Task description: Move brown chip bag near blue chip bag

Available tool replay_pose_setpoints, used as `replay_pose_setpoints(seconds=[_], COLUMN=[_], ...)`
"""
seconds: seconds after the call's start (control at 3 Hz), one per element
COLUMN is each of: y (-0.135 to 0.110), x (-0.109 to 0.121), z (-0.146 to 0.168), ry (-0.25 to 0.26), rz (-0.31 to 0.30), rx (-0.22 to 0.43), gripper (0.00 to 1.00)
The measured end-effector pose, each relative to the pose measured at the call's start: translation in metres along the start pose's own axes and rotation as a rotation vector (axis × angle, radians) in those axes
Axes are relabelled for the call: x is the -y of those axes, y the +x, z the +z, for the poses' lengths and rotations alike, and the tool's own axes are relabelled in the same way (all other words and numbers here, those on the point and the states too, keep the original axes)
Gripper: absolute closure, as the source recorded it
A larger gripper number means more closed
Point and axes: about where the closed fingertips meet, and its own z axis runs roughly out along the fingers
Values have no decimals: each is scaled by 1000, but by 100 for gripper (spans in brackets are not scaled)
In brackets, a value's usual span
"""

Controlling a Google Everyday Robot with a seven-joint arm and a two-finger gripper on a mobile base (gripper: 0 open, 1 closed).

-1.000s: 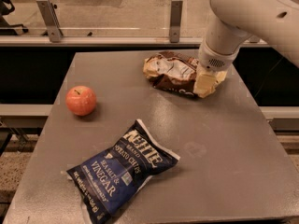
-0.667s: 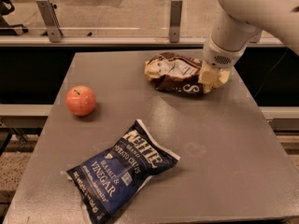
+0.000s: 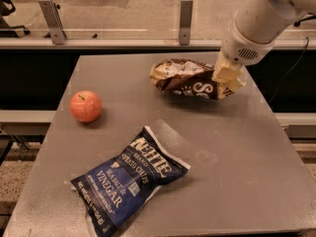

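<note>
The white arm [image 3: 261, 21] reaches in from the upper right, and its gripper [image 3: 228, 77] is clamped on the right end of the brown chip bag [image 3: 185, 78]. That bag is at the far side of the grey table [image 3: 242, 177], crumpled, with its cream end pointing left. The blue chip bag [image 3: 129, 179] lies flat near the front edge, well apart from it. A red apple [image 3: 85, 106] sits alone on the left.

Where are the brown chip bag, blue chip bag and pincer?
brown chip bag [image 3: 185, 80], camera view, its dark middle.
blue chip bag [image 3: 131, 181], camera view, white lettering.
pincer [image 3: 228, 75], camera view, at brown bag's right end.
</note>
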Motion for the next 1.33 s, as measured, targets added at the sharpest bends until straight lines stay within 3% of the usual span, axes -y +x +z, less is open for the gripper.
replay_pose_setpoints(seconds=[0.67, 1.0, 1.33], y=[-15, -13, -5], x=[-49, -69, -79], z=[-32, -40, -45], ry=[-119, -178, -215], rz=[-27, -31, -27], rx=[102, 124, 127], gripper=[100, 92, 69])
